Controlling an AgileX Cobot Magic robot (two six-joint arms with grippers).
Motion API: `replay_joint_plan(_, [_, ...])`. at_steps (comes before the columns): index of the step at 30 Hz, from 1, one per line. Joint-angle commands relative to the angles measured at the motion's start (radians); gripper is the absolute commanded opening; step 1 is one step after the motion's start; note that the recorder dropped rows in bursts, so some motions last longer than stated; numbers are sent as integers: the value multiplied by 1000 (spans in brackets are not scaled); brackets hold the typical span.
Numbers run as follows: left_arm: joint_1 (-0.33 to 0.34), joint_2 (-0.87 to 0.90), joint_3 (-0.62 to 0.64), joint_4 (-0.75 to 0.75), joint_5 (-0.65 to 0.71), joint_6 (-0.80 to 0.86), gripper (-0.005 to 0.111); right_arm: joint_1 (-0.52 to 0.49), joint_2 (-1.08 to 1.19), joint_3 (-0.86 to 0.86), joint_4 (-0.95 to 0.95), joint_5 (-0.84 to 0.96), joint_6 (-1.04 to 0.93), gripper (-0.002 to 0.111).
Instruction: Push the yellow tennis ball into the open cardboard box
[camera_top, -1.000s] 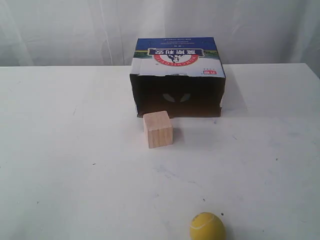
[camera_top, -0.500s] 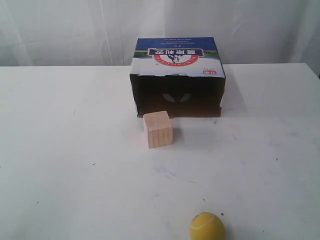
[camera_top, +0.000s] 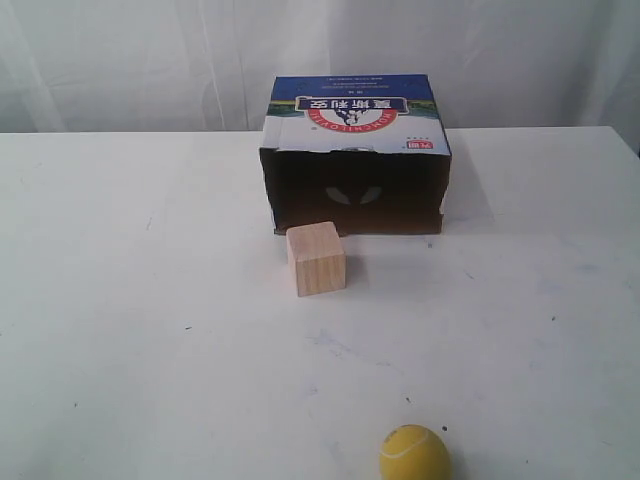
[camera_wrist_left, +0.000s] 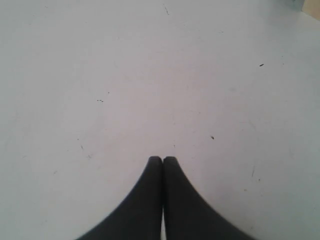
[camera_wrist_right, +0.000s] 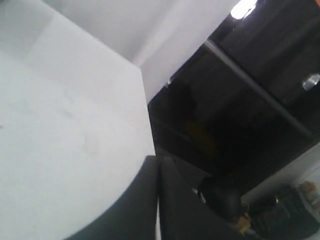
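The yellow tennis ball (camera_top: 414, 454) rests at the near edge of the white table, right of centre. The open cardboard box (camera_top: 355, 160) stands at the back middle, its blue-and-white printed top up and its dark ragged opening facing the ball's side. Neither gripper shows in the exterior view. My left gripper (camera_wrist_left: 162, 159) is shut, with its black fingers pressed together above bare table and nothing between them. My right gripper (camera_wrist_right: 159, 159) is also shut and empty, hanging over the table's edge beside a dark area. The ball is out of both wrist views, but a bit of the box shows in the left one.
A pale wooden cube (camera_top: 316, 258) sits just in front of the box's opening, toward its left side, between box and ball. The white table (camera_top: 130, 300) spreads wide on both sides. A white curtain hangs behind the box.
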Motion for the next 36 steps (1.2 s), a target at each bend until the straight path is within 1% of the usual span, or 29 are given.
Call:
replay_joint_plan(1, [-6,-4,2,-14,28,1,0,-7,-5,5,10,-188,123,0])
replay_joint_plan(8, [-6,-4,2,-14,28,1,0,-7,-5,5,44,-606,650,0])
replay_joint_plan(10, [-6,-4,2,-14,28,1,0,-7,-5,5,44,-701,800,0])
replay_joint_plan(14, [-6,-4,2,-14,28,1,0,-7,-5,5,55,-827,1104,0])
replay_joint_plan(16, [-6,-4,2,-14,28,1,0,-7,-5,5,143,-855,1185,0])
replay_joint_plan(18, [-6,-4,2,-14,28,1,0,-7,-5,-8,270,-868,1202,0])
replay_joint_plan(21, [-6,-4,2,-14,28,1,0,-7,-5,-105,532,-908,1137,0])
replay_joint_plan(23, [-6,-4,2,-14,28,1,0,-7,32,-220,666,-954,1001,0])
replay_joint_plan(26, [-6,-4,2,-14,28,1,0,-7,152,-433,691,-973,756,0])
replay_joint_plan(28, [-6,-4,2,-14,28,1,0,-7,271,-562,642,-960,601,0])
replay_joint_plan(30, [-6,-4,2,-14,28,1,0,-7,389,-644,598,-932,447,0])
replay_joint_plan(31, [-6,-4,2,-14,28,1,0,-7,471,-693,582,-892,319,0])
replay_joint_plan(33, [-6,-4,2,-14,28,1,0,-7,581,-751,582,-765,152,0])
replay_joint_plan(34, [-6,-4,2,-14,28,1,0,-8,670,-782,584,-611,56,0])
replay_joint_plan(36, [-6,-4,2,-14,28,1,0,-11,821,-835,584,-367,-105,0])
